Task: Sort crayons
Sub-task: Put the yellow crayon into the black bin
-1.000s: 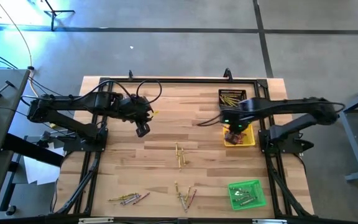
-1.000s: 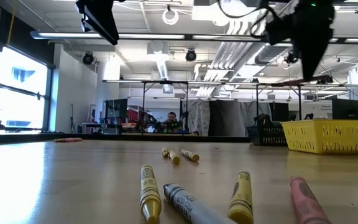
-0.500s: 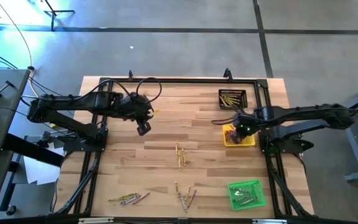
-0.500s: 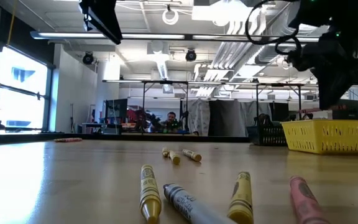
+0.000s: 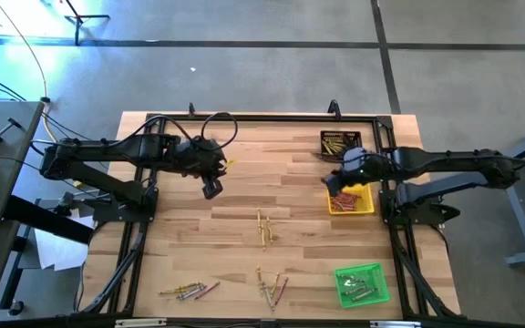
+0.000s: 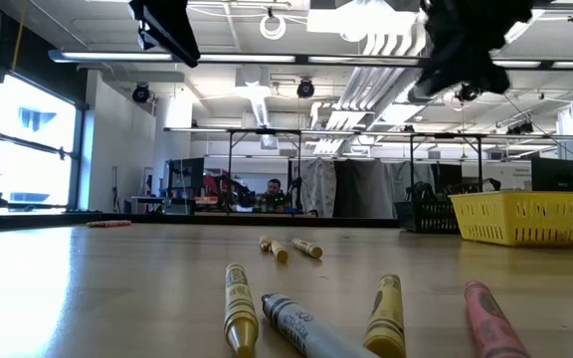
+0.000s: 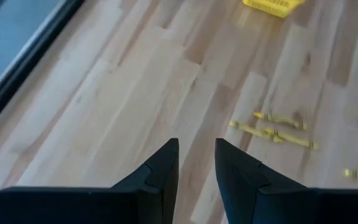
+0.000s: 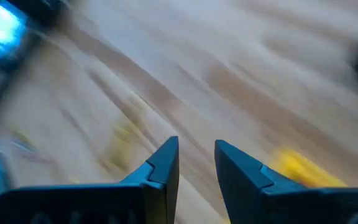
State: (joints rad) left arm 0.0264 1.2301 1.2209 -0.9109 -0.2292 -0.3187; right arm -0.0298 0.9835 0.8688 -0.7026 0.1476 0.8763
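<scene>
Yellow, pink and grey wax crayons [image 5: 264, 228] lay scattered over my pale wooden table [image 5: 244, 182], thin paper-wrapped sticks in small clusters: a few yellow ones near the middle, another mixed bunch [image 5: 272, 287] toward the near edge, and a third group [image 5: 190, 291] at the near left. From table height the closest ones showed clearly: a yellow crayon [image 6: 239, 306], a grey one [image 6: 301, 325] beside it, another yellow one [image 6: 386, 313] and a pink one [image 6: 490, 318], all lying flat on the wood. More crayons sat sorted in my trays along the right side: yellow ones in the black tray [image 5: 341, 143], reddish ones in the yellow tray [image 5: 351, 202], and greyish ones in the green tray [image 5: 363, 283]. My right gripper [image 5: 334, 180] hung above the table at the inner edge of the yellow tray, its fingers [image 8: 160, 165] parted by a narrow gap with nothing between them. My left gripper [image 5: 211, 189] waited above bare wood on the left half, its fingers [image 7: 163, 165] likewise slightly apart and empty.
</scene>
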